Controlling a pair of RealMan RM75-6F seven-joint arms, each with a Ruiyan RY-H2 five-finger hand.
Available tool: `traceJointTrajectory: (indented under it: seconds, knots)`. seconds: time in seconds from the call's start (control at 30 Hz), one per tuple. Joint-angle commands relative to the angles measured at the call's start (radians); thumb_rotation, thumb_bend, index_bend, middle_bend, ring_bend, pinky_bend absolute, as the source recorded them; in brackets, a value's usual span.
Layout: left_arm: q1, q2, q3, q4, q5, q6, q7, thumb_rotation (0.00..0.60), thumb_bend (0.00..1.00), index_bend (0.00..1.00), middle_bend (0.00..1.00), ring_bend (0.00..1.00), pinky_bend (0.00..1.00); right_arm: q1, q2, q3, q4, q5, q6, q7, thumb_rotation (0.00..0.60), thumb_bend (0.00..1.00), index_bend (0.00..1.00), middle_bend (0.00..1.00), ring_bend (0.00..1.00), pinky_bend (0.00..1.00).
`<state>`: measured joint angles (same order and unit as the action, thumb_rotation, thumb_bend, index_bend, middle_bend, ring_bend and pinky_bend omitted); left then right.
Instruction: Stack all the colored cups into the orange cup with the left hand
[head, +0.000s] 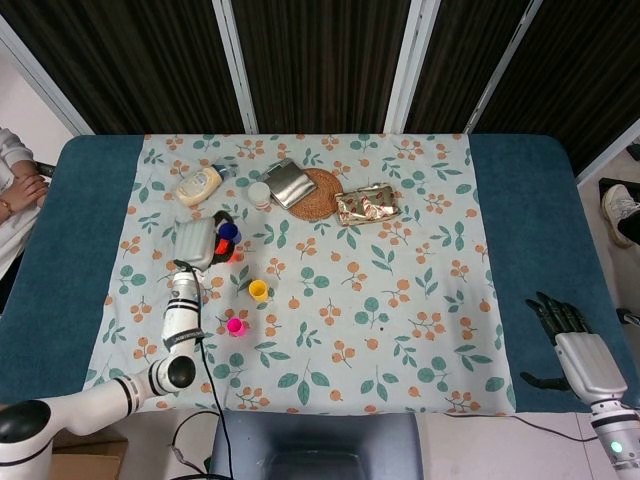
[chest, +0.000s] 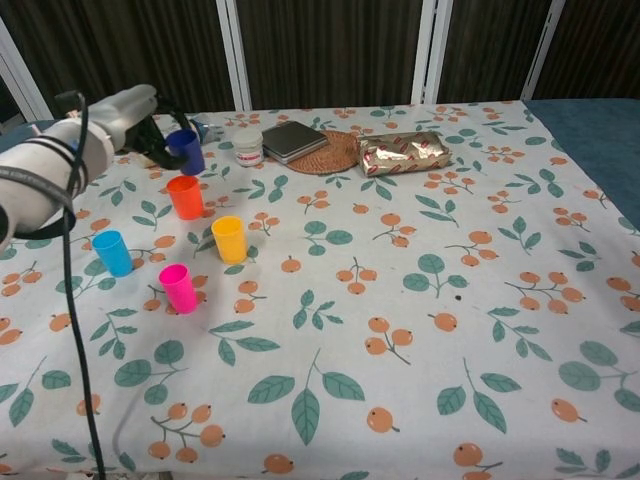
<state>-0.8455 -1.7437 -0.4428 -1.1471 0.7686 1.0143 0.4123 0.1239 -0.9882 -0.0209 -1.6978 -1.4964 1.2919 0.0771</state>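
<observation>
My left hand (chest: 138, 122) grips a dark blue cup (chest: 186, 151) and holds it in the air just above and behind the orange cup (chest: 185, 196). In the head view the left hand (head: 199, 241) and the blue cup (head: 228, 231) cover most of the orange cup (head: 222, 246). A yellow cup (chest: 229, 239), a pink cup (chest: 179, 287) and a light blue cup (chest: 113, 252) stand upright on the cloth nearer the front. My right hand (head: 574, 343) hovers over the table's front right corner with its fingers spread and nothing in them.
Along the back of the table are a squeeze bottle (head: 199, 185), a small white jar (chest: 247, 147), a dark wallet (chest: 291, 138) on a woven mat (head: 318, 195), and a gold foil packet (chest: 404, 150). A person's arm (head: 18, 185) shows at the left edge.
</observation>
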Motion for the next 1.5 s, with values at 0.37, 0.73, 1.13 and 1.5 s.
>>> traceJointTrajectory:
  seconds: [0.37,0.73,1.13,1.5]
  knots:
    - [0.02,0.002,0.034,0.043,-0.017,-0.037,-0.032,0.6,0.36,0.52,1.0,1.0,1.0,-0.004,0.001,0.006,-0.001,0.008,0.009,0.003,0.6,0.19,0.0,0.0,0.0,0.0]
    - [0.014,-0.003,0.043,0.032,-0.003,-0.063,-0.065,0.6,0.37,0.02,1.0,1.0,1.0,-0.005,0.002,0.01,0.002,0.014,0.011,0.008,0.6,0.19,0.0,0.0,0.0,0.0]
    - [0.114,0.176,0.162,-0.457,0.154,0.026,-0.058,0.6,0.36,0.09,1.0,1.0,1.0,-0.004,0.003,0.002,-0.002,-0.002,0.008,0.007,0.6,0.19,0.0,0.0,0.0,0.0]
    - [0.101,0.065,0.222,-0.366,0.126,0.061,0.028,0.6,0.37,0.15,1.0,1.0,1.0,-0.016,0.014,-0.009,-0.002,-0.04,0.038,0.035,0.6,0.19,0.0,0.0,0.0,0.0]
